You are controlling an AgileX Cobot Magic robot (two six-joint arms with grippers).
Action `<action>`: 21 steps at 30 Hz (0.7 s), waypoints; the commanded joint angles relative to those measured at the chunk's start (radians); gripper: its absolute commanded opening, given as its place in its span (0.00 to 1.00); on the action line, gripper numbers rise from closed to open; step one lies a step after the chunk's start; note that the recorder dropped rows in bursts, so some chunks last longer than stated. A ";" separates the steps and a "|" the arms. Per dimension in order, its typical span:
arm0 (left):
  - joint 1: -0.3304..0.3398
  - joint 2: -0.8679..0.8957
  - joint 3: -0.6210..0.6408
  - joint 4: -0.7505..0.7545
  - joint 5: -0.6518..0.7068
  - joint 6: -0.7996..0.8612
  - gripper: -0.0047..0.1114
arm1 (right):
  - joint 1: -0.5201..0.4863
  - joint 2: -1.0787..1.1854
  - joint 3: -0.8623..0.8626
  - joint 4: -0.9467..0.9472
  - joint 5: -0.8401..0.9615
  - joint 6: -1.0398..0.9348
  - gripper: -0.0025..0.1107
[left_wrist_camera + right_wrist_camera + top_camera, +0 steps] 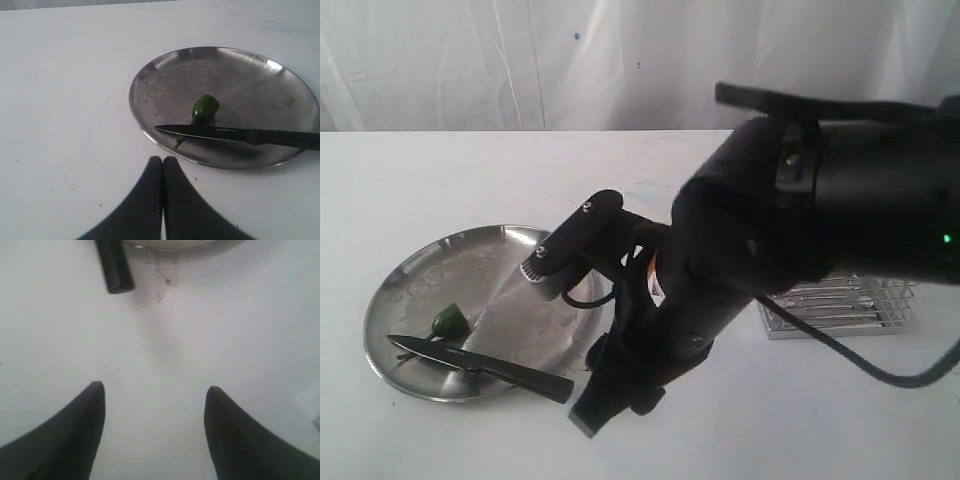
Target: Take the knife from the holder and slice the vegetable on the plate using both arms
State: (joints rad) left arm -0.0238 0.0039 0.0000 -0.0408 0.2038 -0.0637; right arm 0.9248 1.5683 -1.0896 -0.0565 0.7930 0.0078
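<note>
The knife (235,135) lies across the plate (250,70), handle overhanging the rim, touching the chili (205,107). Left fingers (162,172) pressed together, empty; right fingers (97,400) spread, empty, over bare tabletop (165,340).

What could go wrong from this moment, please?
The knife lies loose across the plate, its handle overhanging the rim; a bump from the open right gripper nearby could tip or slide it off. The chili is unrestrained, since the left gripper is shut and empty off the plate, so it may roll.
</note>
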 commanded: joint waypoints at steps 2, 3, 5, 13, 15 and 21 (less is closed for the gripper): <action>0.001 -0.004 0.000 -0.006 -0.002 0.002 0.04 | -0.119 0.096 -0.156 0.258 0.112 -0.149 0.51; 0.001 -0.004 0.000 -0.006 -0.002 0.002 0.04 | -0.151 0.123 -0.195 0.301 0.135 -0.170 0.51; 0.001 -0.004 0.000 -0.006 -0.002 0.002 0.04 | -0.275 0.241 -0.294 0.564 0.306 -0.320 0.51; 0.001 -0.004 0.000 -0.006 -0.002 0.002 0.04 | -0.372 0.441 -0.346 0.931 0.241 -0.607 0.48; 0.001 -0.004 0.000 -0.006 -0.002 0.002 0.04 | -0.372 0.445 -0.346 0.922 0.214 -0.607 0.48; 0.001 -0.004 0.000 -0.006 -0.002 0.002 0.04 | -0.372 0.517 -0.346 0.896 0.354 -0.607 0.58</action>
State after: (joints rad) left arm -0.0238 0.0039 0.0000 -0.0408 0.2038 -0.0637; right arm 0.5586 2.0583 -1.4315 0.8489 1.1587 -0.5860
